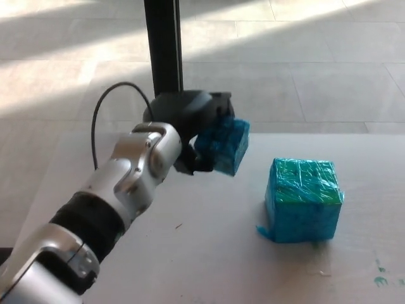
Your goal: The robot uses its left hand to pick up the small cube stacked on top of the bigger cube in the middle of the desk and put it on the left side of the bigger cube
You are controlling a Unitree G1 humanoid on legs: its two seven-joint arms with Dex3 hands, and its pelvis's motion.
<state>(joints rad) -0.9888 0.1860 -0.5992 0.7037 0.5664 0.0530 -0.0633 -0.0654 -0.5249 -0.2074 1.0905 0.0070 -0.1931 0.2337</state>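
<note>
The glossy teal, tape-wrapped larger cube [304,200] has a greener top. Left of it, the small blue taped cube [223,145] sits in the black robot hand [193,120]. The pale grey worktop [221,253] bears green flecks.

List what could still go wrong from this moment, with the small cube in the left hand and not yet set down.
1. The small cube looks tilted in the left hand, so it may land on an edge and tumble when released.
2. It hangs well above the desk; a release from there could send it rolling.
3. The bigger cube sits close on the right, so a drifting release might bump it.
</note>
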